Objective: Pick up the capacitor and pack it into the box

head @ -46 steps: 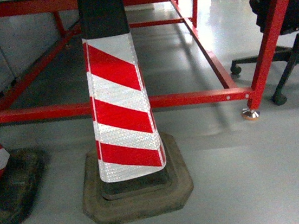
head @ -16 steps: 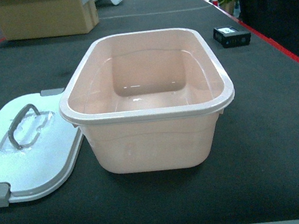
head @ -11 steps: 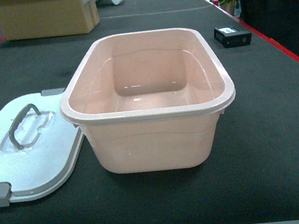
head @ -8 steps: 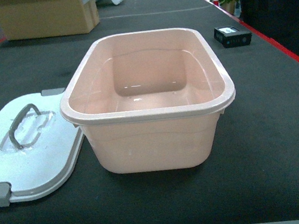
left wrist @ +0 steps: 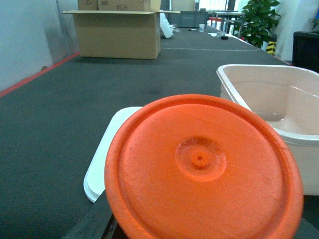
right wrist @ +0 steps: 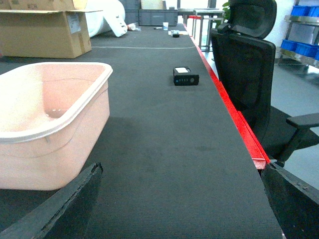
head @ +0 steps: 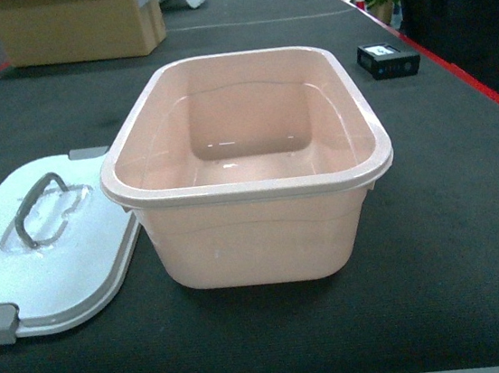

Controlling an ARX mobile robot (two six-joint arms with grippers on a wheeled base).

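The box (head: 248,189), a pale pink tub, stands open and empty on the black table, and it also shows in both wrist views (left wrist: 259,82) (right wrist: 75,107). Its white lid (head: 53,256) with a grey handle lies flat to its left. An orange round capacitor (left wrist: 202,164) fills the left wrist view end-on, held in my left gripper (left wrist: 199,221) just left of the box, in front of the lid (left wrist: 107,149). One dark finger (left wrist: 97,224) shows at its left side. My right gripper (right wrist: 179,204) stands open above bare table to the right of the box. Neither gripper shows in the head view.
A brown cardboard carton (head: 75,26) stands at the back left. A small black device (head: 387,60) lies at the back right near the table's red edge (right wrist: 239,124). A black office chair (right wrist: 249,55) stands beyond that edge.
About three seconds ago the head view showed the floor and a striped traffic cone; it now shows the table with the box. Over the last second nothing has moved.
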